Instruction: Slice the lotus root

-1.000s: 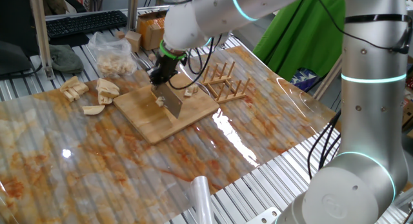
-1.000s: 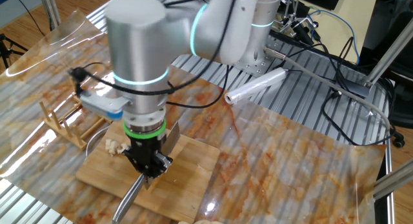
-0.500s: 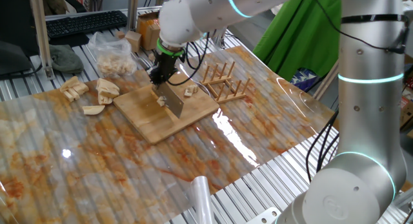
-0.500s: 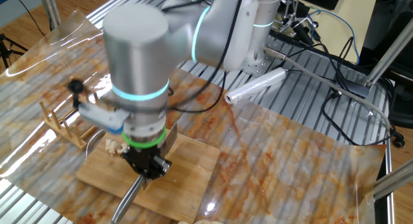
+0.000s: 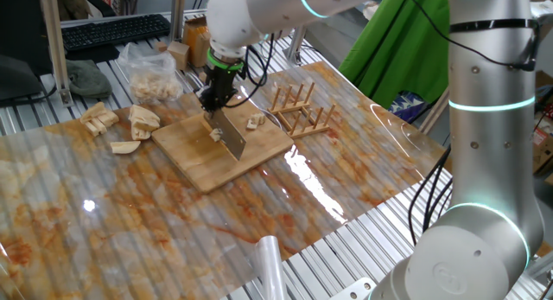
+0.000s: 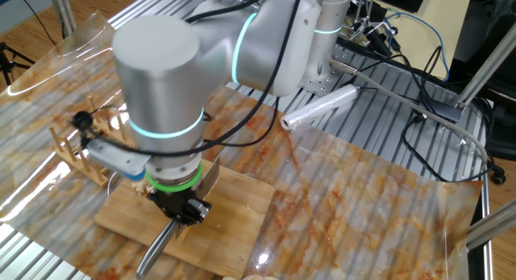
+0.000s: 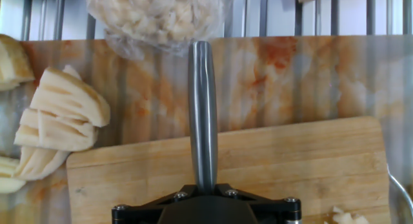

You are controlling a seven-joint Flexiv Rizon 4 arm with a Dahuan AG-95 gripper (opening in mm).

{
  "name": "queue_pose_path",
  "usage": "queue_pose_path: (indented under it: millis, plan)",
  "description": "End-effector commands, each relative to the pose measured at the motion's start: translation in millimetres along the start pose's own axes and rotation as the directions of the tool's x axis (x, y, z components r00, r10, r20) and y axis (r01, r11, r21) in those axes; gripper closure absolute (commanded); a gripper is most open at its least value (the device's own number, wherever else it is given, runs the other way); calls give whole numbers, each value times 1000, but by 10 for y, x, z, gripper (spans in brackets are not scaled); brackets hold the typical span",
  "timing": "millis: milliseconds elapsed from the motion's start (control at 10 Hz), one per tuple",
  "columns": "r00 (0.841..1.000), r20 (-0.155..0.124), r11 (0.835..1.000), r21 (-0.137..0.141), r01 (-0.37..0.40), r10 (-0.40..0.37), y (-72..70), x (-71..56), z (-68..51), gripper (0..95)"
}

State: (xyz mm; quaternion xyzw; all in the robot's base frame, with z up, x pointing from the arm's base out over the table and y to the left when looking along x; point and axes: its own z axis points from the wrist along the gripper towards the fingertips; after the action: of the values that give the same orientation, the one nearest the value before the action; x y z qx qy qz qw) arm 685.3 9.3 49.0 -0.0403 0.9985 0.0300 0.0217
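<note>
1. I see lotus root pieces (image 5: 254, 122) on the cutting board (image 5: 199, 157), pale and small, one near the blade, one toward the rack side.
2. Bigger pale cut chunks (image 7: 61, 117) lie off the board on the table, ridged faces showing.
3. My gripper (image 5: 213, 103) is clamped fully closed on the knife (image 5: 231, 137), blade down on the board, steel handle (image 7: 202, 114) sticking out.
4. Bag of pieces (image 5: 154, 73) and wooden rack (image 5: 298, 110) nearby.

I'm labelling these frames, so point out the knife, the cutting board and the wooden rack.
knife (image 5: 232, 140), one fixed view, flat of the blade.
cutting board (image 5: 194, 157), one fixed view, bare top near the front.
wooden rack (image 5: 298, 110), one fixed view, upright pegs.
</note>
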Motion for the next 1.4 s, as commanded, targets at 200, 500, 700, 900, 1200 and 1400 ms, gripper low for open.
queue_pose_path:
  millis: [200, 500, 700, 900, 1200, 1400]
  plan:
    - [1000, -31, 1000, 7, 1, -1, -17, 9, -73, 950]
    - [999, -48, 1000, 17, 6, -5, -29, 8, -101, 950]
    - [999, -32, 1000, 19, 0, 1, -25, 14, -97, 950]
    - [999, -44, 1000, 3, -14, 14, -33, 11, -108, 950]
    - [999, -51, 1000, -6, -2, 2, -44, 17, -141, 950]
    - [999, -40, 1000, -13, -3, 2, -53, 7, -145, 950]
